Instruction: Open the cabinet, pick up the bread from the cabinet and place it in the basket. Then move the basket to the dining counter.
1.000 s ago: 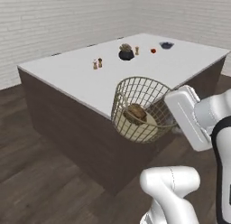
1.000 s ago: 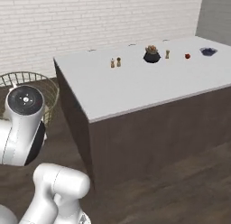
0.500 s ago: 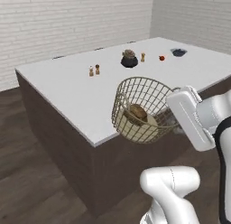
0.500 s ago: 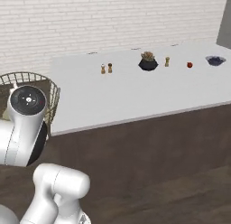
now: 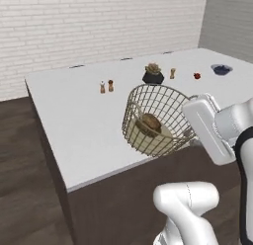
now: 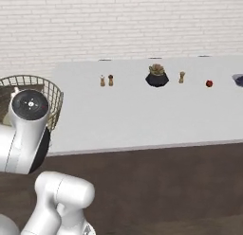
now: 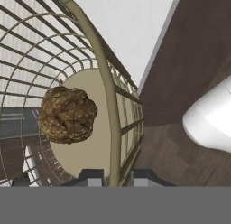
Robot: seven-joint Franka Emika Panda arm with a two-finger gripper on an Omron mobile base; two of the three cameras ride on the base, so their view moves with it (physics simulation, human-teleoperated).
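The round tan-gold wire mesh basket point(image 5: 157, 121) is pinched at its rim by the two-finger gripper point(image 7: 116, 177), at frame centre above the near edge of the large pale grey-white dining counter point(image 5: 79, 115). The slab extends toward the upper frame, beyond the gripper. The lumpy dark-brown bread roll point(image 7: 67, 114) is held inside the basket.

— Where is there room on the dining counter point(image 5: 74, 120)?

— The near half, along the front edge, lies bare. The obstacles stand toward the far edge: two small shakers point(image 6: 106, 80), a dark potted plant point(image 6: 156, 76), another shaker point(image 6: 181, 77), a red fruit point(image 6: 209, 83), and a dark bowl point(image 5: 221, 69) near the far right corner.

— And the basket point(image 5: 154, 120)?

— It hangs tilted at the front edge, apparently clear of the surface, though that is hard to judge.
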